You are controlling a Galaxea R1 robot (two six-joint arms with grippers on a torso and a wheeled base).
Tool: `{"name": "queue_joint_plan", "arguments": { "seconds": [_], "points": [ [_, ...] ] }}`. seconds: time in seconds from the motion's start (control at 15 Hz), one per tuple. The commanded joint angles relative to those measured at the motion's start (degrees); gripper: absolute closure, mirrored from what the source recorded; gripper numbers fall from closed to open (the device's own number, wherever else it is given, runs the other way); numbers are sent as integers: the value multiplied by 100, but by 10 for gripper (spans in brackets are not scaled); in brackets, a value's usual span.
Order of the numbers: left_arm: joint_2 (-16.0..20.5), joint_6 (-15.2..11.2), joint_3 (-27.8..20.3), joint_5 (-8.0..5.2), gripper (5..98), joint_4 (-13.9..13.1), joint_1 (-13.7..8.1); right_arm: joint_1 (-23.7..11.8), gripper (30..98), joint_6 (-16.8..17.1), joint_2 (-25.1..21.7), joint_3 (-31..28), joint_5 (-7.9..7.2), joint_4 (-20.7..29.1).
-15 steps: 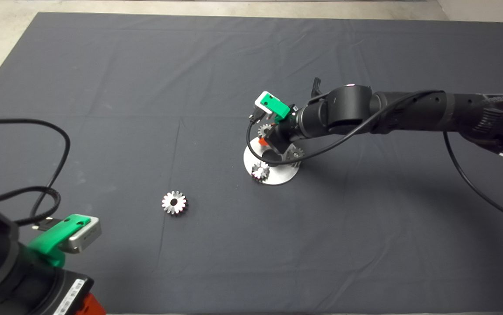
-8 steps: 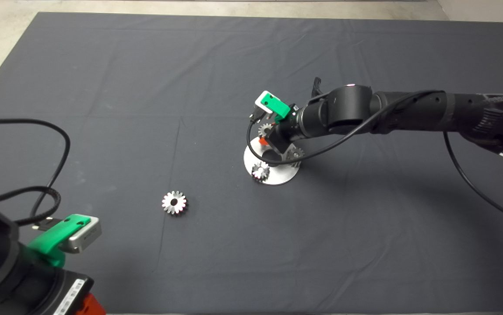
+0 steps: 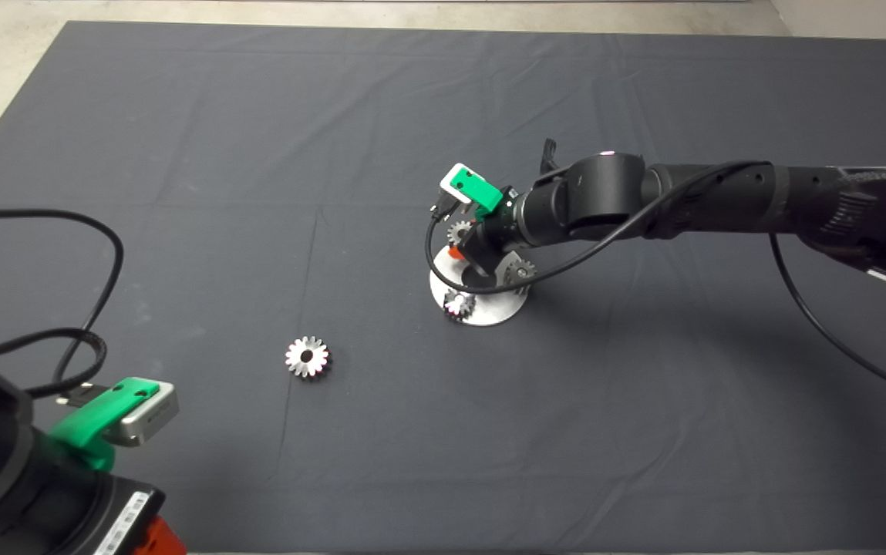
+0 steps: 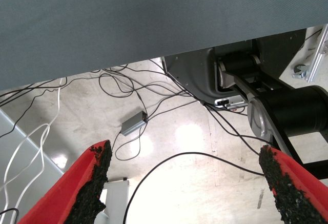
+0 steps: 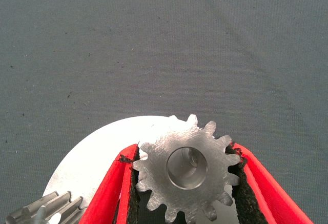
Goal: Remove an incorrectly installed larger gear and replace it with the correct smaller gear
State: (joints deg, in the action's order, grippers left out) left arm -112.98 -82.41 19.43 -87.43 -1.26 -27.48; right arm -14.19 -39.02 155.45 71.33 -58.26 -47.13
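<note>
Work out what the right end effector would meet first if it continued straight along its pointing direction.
Probably the round silver metal base plate: the right end effector, gripping the small grey steel spur gear, points down at it. Depth between gear and plate is unclear.

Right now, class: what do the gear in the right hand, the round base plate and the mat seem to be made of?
Gear: apparently steel, dull grey, with fine machining marks on its face.
Plate: metal, perhaps aluminium or steel, brushed and brightly reflective.
Mat: likely fabric, dark matte, showing creases and fold lines.

Even overhead light, soft shadows (glare on floor (image 4: 189,131)), near fingers blurred
</note>
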Motion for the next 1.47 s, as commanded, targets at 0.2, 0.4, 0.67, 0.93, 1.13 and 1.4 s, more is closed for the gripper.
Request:
{"name": "queue_joint_plan", "arguments": {
  "seconds": [0.2,0.4,0.67,0.93,1.13,1.4],
  "points": [
    [17,14,-81,-20,304,-68,-12,-137,901,-27,26,134,43,-396],
    [17,14,-81,-20,304,-68,-12,-137,900,-27,8,178,43,-446],
    [17,14,-81,-20,304,-67,-12,-137,902,-27,26,169,43,-446],
    [17,14,-81,-20,304,-59,-12,-112,902,-27,33,212,43,-446],
    [17,14,-81,-20,304,-68,-12,-84,903,-27,43,231,43,-446],
    [17,14,-81,-20,304,-59,-12,-75,901,-26,-9,226,39,-446]
  ]
}}
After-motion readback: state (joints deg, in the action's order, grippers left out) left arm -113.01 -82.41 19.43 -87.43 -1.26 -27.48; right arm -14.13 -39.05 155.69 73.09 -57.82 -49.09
